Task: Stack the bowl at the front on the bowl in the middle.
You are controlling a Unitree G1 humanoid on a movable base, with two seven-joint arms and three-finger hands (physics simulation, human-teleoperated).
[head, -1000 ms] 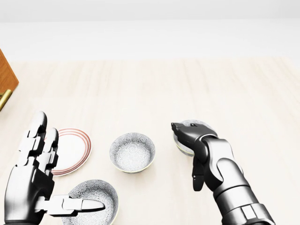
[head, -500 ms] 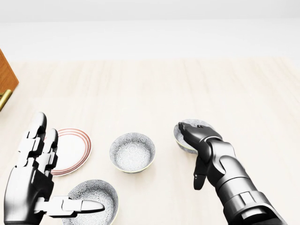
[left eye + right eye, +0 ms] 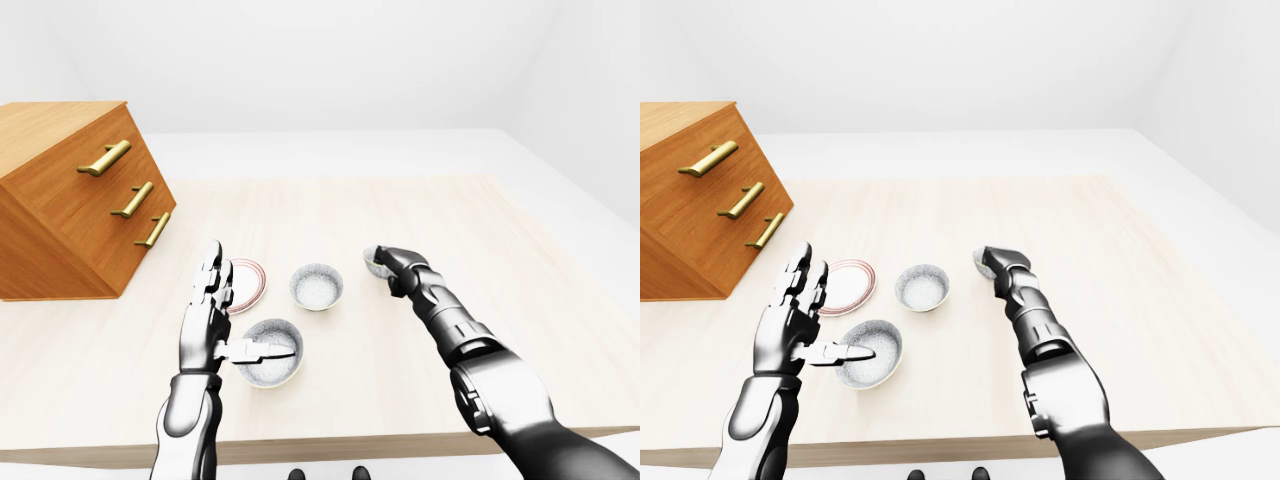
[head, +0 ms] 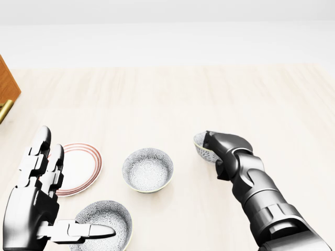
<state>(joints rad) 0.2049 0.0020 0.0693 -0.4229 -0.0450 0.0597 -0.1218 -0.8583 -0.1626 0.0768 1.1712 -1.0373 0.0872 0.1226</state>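
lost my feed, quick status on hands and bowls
Left hand open above near bowl. Right hand on right bowl, grip unclear. Middle bowl unobstructed.

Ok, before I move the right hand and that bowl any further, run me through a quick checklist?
1. Right hand closed on the small bowl: cannot tell, the hand hides most of it.
2. Middle bowl upright and empty: ok.
3. Path between the two bowls free: ok.
4. Left hand out of the way: ok, open over the near bowl, beside the red-rimmed plate.
5. Carried bowl level: cannot tell.
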